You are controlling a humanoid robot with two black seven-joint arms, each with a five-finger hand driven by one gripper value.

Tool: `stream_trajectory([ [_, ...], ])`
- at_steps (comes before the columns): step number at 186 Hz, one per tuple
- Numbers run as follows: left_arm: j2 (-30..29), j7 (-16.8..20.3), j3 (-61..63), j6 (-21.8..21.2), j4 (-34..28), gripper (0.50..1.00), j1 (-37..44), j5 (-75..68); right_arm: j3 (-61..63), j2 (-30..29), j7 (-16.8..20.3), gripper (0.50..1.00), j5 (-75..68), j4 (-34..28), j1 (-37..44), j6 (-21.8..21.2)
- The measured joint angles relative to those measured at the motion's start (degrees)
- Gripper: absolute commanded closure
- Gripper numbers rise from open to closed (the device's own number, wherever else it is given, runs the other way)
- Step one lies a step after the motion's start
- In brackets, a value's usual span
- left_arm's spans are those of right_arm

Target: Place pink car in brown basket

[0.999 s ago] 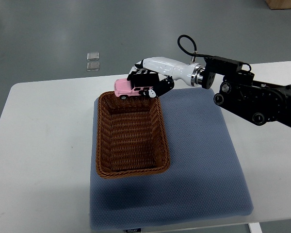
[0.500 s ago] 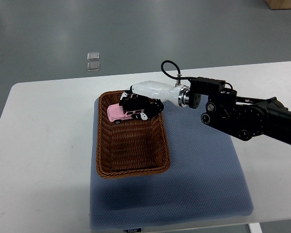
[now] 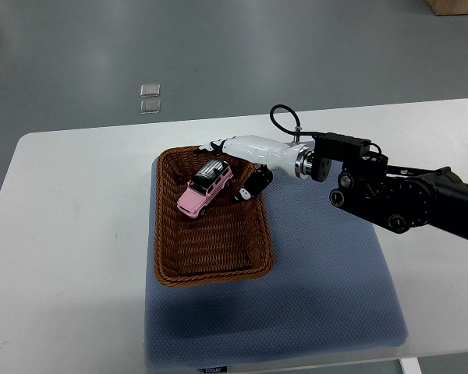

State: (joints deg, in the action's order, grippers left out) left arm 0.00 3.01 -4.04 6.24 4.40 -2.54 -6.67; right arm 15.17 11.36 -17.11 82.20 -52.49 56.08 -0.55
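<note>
Right hand (image 3: 238, 160), white-shelled with black fingers, hangs over the far right corner of the brown basket (image 3: 165, 234), its fingers spread apart and holding nothing; one dark finger (image 3: 251, 185) dangles down by the basket's right rim and the others reach out along the far rim. Starting at the left, the white table (image 3: 70, 257) is bare on that side, and on the grey floor beyond its far edge lie two small clear squares (image 3: 149, 98), one just behind the other. Next comes the basket, a rectangular wicker one standing on the left part of a blue-grey mat (image 3: 327, 288) that covers the middle of the table and runs to its near edge. Inside the basket, in the far half, lies the pink car (image 3: 203, 189), angled diagonally with its dark roof toward the hand and its pink nose pointing to the near left; it rests on the woven bottom, apart from the fingers, though close beside them. The near half of the basket holds nothing else. To the right of the hand, the white forearm meets a silver wrist collar, over which a black cable (image 3: 285, 118) loops up, and from there the black right arm (image 3: 398, 199) runs off across the mat and table to the picture's right edge.
</note>
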Motion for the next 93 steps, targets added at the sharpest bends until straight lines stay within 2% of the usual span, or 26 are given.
stream_trajectory([
  [67, 0.0, 0.0, -0.1, 0.0, 0.0, 0.500, 0.0, 0.0, 16.3, 2.6, 0.5, 0.589, -8.9, 0.2, -5.5, 2.0],
  [93, 0.0, 0.0, -0.1, 0.0, 0.1, 0.500, 0.0, 0.0, 25.1, 2.7, 1.5, 0.589, -16.4, 2.8, -9.2, 2.7],
])
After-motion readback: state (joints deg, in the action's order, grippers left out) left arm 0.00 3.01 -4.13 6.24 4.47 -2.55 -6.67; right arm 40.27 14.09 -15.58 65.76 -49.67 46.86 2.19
